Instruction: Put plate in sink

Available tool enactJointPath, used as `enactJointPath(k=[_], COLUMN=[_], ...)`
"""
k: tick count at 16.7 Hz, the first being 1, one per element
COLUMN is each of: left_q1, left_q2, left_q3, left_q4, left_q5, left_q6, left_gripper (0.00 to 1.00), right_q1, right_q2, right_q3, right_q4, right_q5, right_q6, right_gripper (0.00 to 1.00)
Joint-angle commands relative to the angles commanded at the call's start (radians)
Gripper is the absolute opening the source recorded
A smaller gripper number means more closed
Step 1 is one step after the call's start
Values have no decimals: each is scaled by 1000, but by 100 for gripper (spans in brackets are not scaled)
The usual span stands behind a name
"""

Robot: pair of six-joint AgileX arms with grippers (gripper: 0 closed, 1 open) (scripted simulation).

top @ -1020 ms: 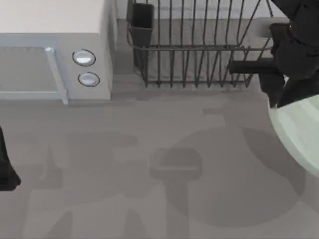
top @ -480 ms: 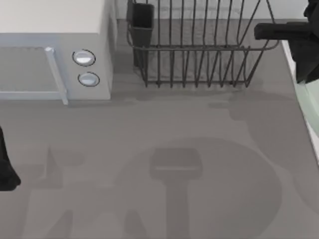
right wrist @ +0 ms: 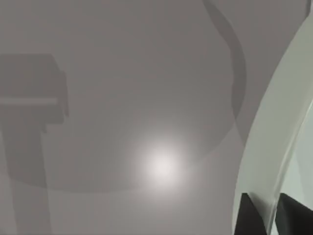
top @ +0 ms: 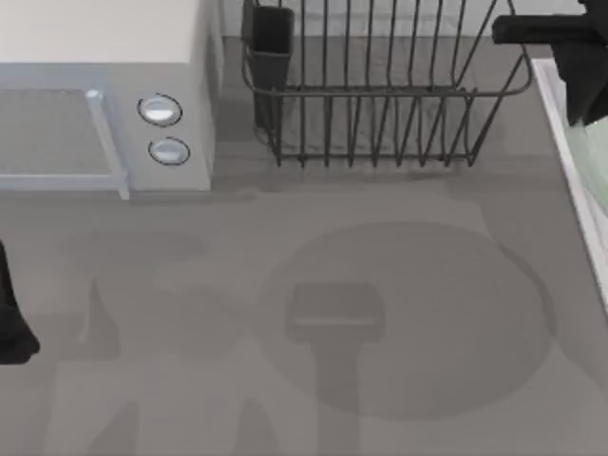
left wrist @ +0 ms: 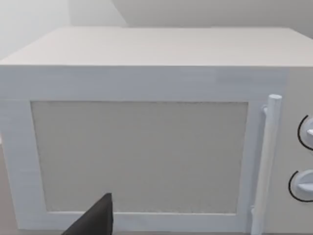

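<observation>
The right gripper (right wrist: 266, 215) is at the far right corner of the tabletop, its two dark fingers (right wrist: 249, 215) pinching the rim of the plate (right wrist: 266, 147). From above, the right arm (top: 560, 47) is a dark shape over that corner, and the pale mint-green plate (top: 597, 161) shows as a sliver at the right edge, just inside the white raised rim of the sink (top: 570, 180). The sink runs along the tabletop's right edge; what lies in its basin cannot be made out.

Just left of the arm, along the far edge, a dark wire dish rack (top: 380, 95) stands with a dark cup-shaped holder (top: 271, 38) at its left end. At the far left corner sits a white microwave (left wrist: 146, 122), door closed, with a vertical handle (left wrist: 266, 161) and two round knobs (top: 160, 110). No writing is readable on it.

The left gripper (top: 11, 323) sits at the tabletop's left edge; whether its fingers are spread or pressed together cannot be told.
</observation>
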Motion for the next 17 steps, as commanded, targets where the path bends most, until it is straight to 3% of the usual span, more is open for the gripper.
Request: enactJointPath(k=[9, 17], left_q1=[0, 0], left_q2=[0, 0], left_q3=[0, 0], left_q4=[0, 0], left_q5=[0, 0], left_q6=[0, 0], left_gripper=[100, 100], right_q1=[-338, -416], right_q2=[663, 767], right_q3=[649, 752], right_q4=[-53, -58], right_q5=[1, 2], right_q6=[-336, -414], right_gripper=[0, 0])
